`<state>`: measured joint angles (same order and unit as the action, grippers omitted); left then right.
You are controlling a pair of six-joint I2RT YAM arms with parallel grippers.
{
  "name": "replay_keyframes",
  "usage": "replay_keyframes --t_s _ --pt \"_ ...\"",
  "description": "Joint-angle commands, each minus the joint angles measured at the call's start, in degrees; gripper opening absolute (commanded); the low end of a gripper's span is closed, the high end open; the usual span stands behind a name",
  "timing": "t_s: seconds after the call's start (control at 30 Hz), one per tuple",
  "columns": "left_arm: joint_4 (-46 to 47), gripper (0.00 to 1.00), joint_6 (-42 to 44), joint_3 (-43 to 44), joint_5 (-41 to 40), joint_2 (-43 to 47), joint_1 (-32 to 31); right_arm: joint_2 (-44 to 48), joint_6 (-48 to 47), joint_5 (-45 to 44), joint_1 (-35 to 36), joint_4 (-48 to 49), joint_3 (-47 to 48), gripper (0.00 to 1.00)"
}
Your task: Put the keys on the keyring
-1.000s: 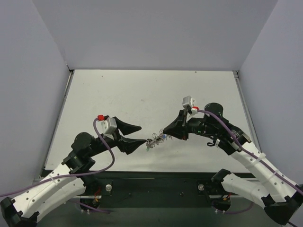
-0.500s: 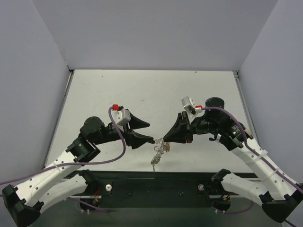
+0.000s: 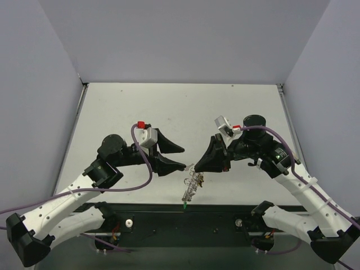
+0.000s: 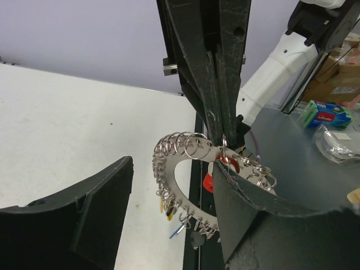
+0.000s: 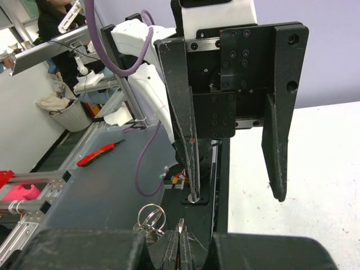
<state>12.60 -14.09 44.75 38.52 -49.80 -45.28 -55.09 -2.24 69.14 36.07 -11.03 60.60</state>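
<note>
The right gripper [image 3: 195, 166] is pinching the top of the keyring [image 3: 191, 183] with its jaws nearly together. The ring is hanging free below that pinch, above the near edge of the table [image 3: 140, 112]. The left gripper [image 3: 183, 158] is standing wide open just left of the keyring, holding nothing. One finger [image 4: 253, 214] is sitting right against the ring, possibly touching it. Several keys [image 4: 167, 203] are already dangling from it. No loose key is showing around the ring, so the threading looks mostly done.
</note>
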Motion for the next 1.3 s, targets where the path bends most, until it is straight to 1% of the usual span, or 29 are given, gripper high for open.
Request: replay_keyframes --t_s 0.0,0.13,0.3,0.37,0.57,0.83,1.03,1.17,1.27 --pt "5.7 0.65 -1.8 3.7 4.6 -1.9 0.2 -0.5 -1.7 3.5 0.3 3.3 2.5 0.00" --pt "7.9 0.58 -3.5 4.1 7.0 -3.1 0.0 -0.7 -1.8 2.9 0.5 3.3 2.4 0.00" --pt "8.1 0.49 -3.8 5.3 9.2 -4.8 -0.1 -0.8 -1.9 1.8 0.5 3.3 2.2 0.00" --pt "7.8 0.47 -3.8 5.7 10.5 -5.6 -0.2 -0.7 -2.0 1.3 0.5 3.4 2.2 0.00" --pt "7.4 0.43 -4.2 5.8 11.7 -5.9 -0.7 0.2 -1.8 -1.1 0.4 4.2 1.8 0.00" --pt "7.4 0.38 -4.2 6.1 11.8 -7.9 -2.1 1.7 1.7 -3.6 0.5 9.2 0.0 0.00" --pt "7.2 0.29 -3.7 6.3 10.8 -8.2 -2.2 2.1 3.9 -3.3 0.5 12.4 -1.0 0.00" --pt "7.4 0.28 -3.8 6.4 10.5 -7.8 -2.3 1.8 3.9 -3.2 0.5 12.3 -1.2 0.00" --pt "7.3 0.31 -3.8 6.4 9.9 -6.9 -2.2 1.9 3.8 -3.1 0.5 12.3 -1.4 0.00"
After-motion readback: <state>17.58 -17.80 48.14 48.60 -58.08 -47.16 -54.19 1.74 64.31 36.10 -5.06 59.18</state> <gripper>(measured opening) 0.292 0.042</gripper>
